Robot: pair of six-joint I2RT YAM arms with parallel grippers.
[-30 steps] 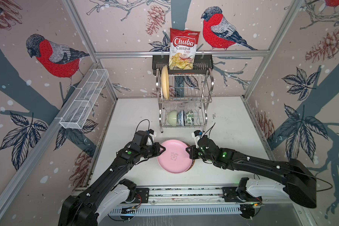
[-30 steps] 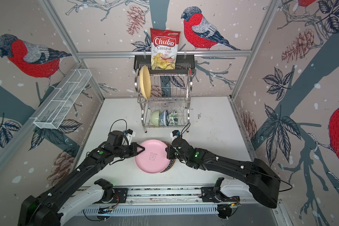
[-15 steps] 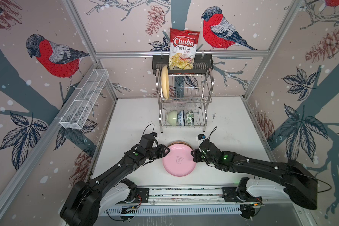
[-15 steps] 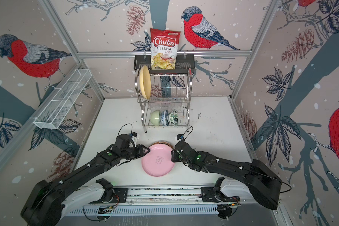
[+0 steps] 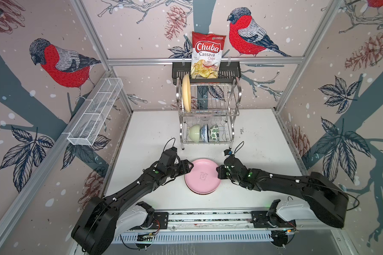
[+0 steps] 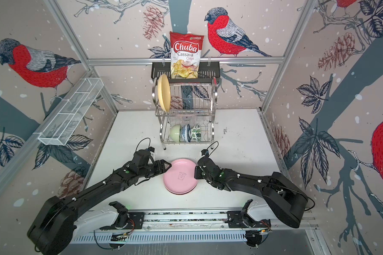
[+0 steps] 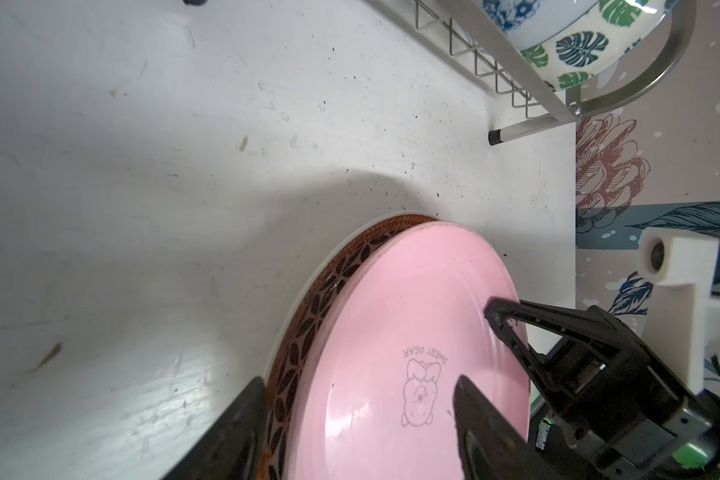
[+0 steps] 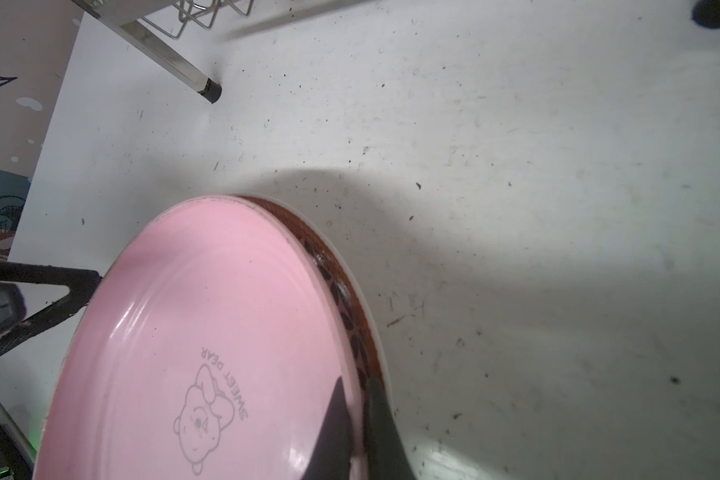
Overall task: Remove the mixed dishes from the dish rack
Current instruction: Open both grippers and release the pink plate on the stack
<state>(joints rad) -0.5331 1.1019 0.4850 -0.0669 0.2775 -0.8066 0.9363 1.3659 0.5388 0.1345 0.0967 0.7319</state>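
Note:
A pink plate [image 5: 202, 176] [image 6: 180, 175] lies flat on a white plate with a brown leaf rim [image 7: 308, 316] [image 8: 350, 299] on the table in front of the dish rack [image 5: 236, 97] [image 6: 215, 95]. My left gripper [image 5: 189, 169] [image 7: 358, 386] stands open, its jaws wide on either side of the stacked plates' left edge. My right gripper [image 5: 218, 174] [image 8: 356, 384] is shut on the pink plate's right rim. In the rack, a cream-yellow plate [image 5: 186, 92] stands upright on the upper tier. A pale green bowl [image 5: 194, 132], a blue-white bowl [image 5: 204, 133] and a leaf-print bowl [image 5: 214, 133] sit below.
A chips bag [image 5: 206, 55] stands in a black shelf basket [image 5: 179, 70] behind the rack. A long white mesh tray [image 5: 95, 114] hangs on the left wall. The rack's thin front legs [image 7: 516, 133] [image 8: 175, 62] stand close behind the plates.
My left gripper has opened and let go of the pink plate's rim. The pink plate has settled onto the patterned plate. My right gripper stays shut on it.

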